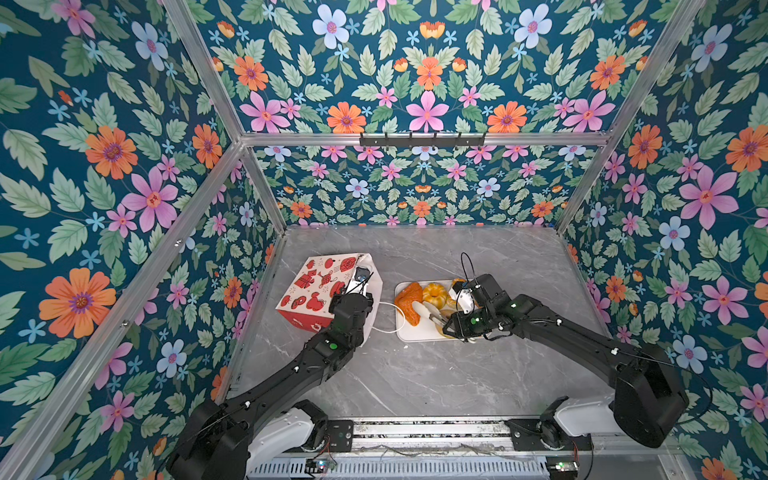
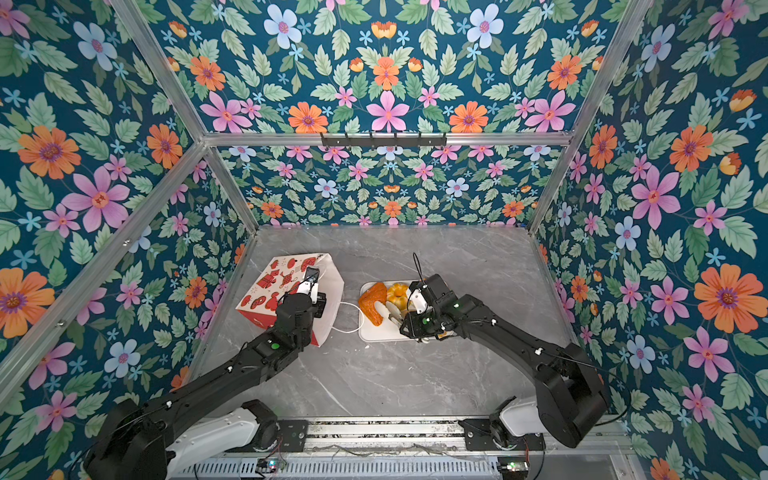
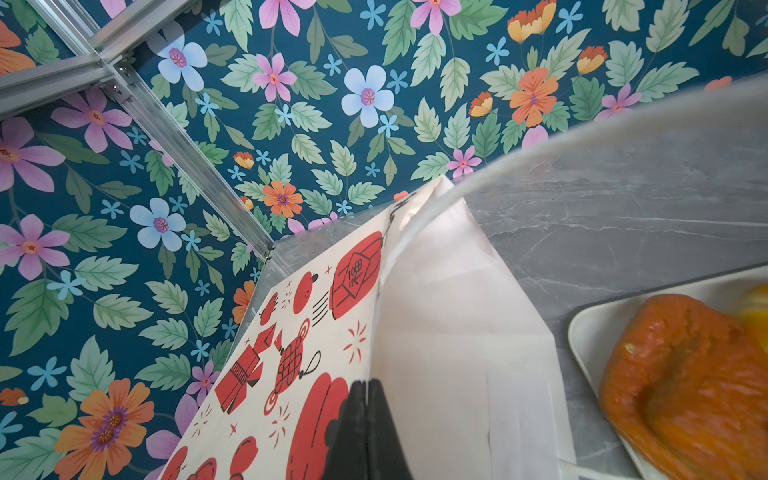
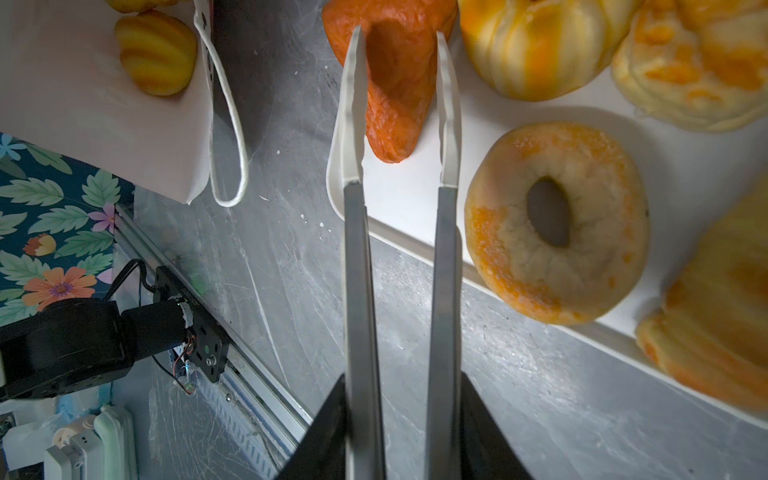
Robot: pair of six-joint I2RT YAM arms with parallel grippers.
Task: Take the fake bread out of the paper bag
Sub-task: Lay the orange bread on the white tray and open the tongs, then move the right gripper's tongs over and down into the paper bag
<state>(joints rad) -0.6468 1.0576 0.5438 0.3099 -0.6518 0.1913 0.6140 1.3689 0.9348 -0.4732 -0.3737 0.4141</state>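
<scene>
on the left of the grey marble table, your left gripper was pinched tight on the rim of the paper bag, its black fingers closed flat where the printed outside met the white lining. the bag lay tipped on its side with its mouth turned toward the white tray, and one white cord handle looped out onto the table between them. your right gripper was clamped on a pair of tongs. their white tips stood apart, one on each side of the narrow end of the orange croissant, with nothing squeezed between them; you could not tell whether they touched it. most of the fake bread lay on the tray: the croissant, a striped bundt-shaped bun, a ring bagel and a braided loaf near the tray's edge. in the right wrist view a ridged yellow piece rested on the bag's lining, just inside the mouth.
</scene>
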